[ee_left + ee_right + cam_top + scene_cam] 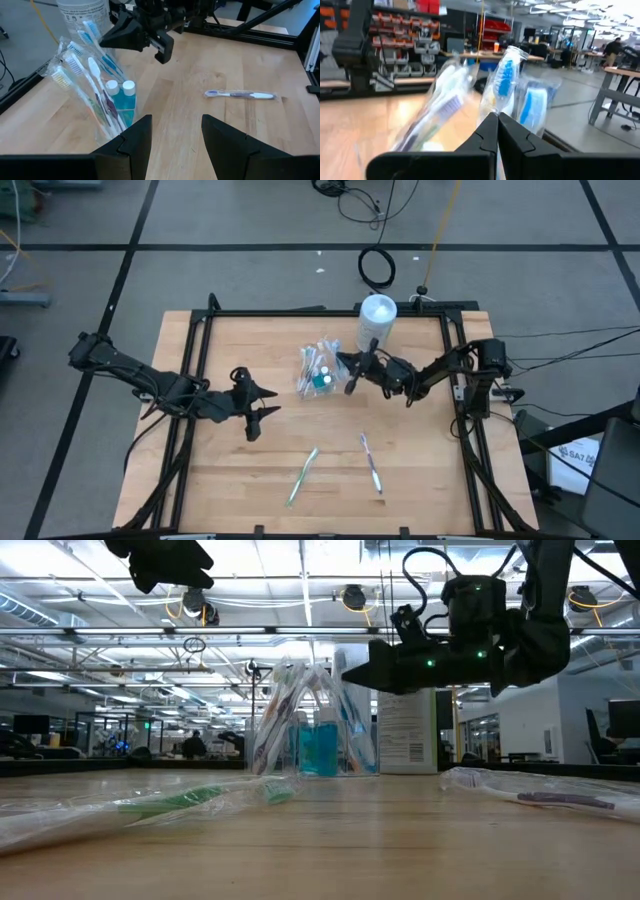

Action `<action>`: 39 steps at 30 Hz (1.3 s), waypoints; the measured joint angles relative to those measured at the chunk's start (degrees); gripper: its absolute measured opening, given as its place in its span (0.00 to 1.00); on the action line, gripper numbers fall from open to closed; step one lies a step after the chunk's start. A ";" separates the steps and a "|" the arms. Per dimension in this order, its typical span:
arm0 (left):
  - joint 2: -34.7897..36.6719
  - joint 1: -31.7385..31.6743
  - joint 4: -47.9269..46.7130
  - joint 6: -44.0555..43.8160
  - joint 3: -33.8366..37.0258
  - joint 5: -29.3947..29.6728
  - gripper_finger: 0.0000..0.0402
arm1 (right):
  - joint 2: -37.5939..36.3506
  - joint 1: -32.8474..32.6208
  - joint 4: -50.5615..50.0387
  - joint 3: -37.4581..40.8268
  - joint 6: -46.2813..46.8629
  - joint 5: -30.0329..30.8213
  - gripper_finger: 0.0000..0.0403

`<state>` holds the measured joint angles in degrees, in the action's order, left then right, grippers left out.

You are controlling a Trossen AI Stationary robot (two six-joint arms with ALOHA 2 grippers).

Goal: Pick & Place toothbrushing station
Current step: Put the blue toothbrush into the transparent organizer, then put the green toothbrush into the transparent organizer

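Observation:
A clear cup [318,372] at the table's middle holds several wrapped toothbrushes [95,75] and two blue bottles with white caps [122,97]. It also shows in the low view [318,745]. My right gripper [343,370] is shut and hovers just right of the cup at the height of the brush tops [505,80]; it also shows in the left wrist view [103,43]. My left gripper [176,122] is open and empty above the table, left of and nearer than the cup [268,408]. A green wrapped toothbrush [303,475] and a purple one [371,463] lie flat near the front. My right gripper points level from the table's right at the tops of the wrapped toothbrushes [92,30]. I cannot tell whether its shut fingertips touch a wrapper.
A white cylindrical container [377,320] stands at the far edge behind the cup. The black frame rails [455,380] run along the table's left, right and far sides. Bare wood lies between the cup and the two loose toothbrushes.

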<state>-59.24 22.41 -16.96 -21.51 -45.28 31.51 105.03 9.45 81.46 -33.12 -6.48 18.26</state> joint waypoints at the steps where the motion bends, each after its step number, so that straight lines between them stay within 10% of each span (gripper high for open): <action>1: 0.00 0.00 -0.02 0.04 0.01 0.00 0.45 | 0.00 -0.15 -0.84 0.00 0.02 0.02 0.00; 15: 0.00 0.00 0.03 -0.24 0.01 1.83 0.45 | -0.07 -1.29 -6.50 -0.07 1.03 -0.07 0.03; 39: -3.26 0.00 1.04 -5.92 0.04 1.32 0.45 | -15.81 -1.33 -22.20 0.02 1.32 -0.19 0.43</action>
<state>-62.50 22.41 -15.92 -27.43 -45.23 32.83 89.23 8.12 59.25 -33.10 -5.16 18.07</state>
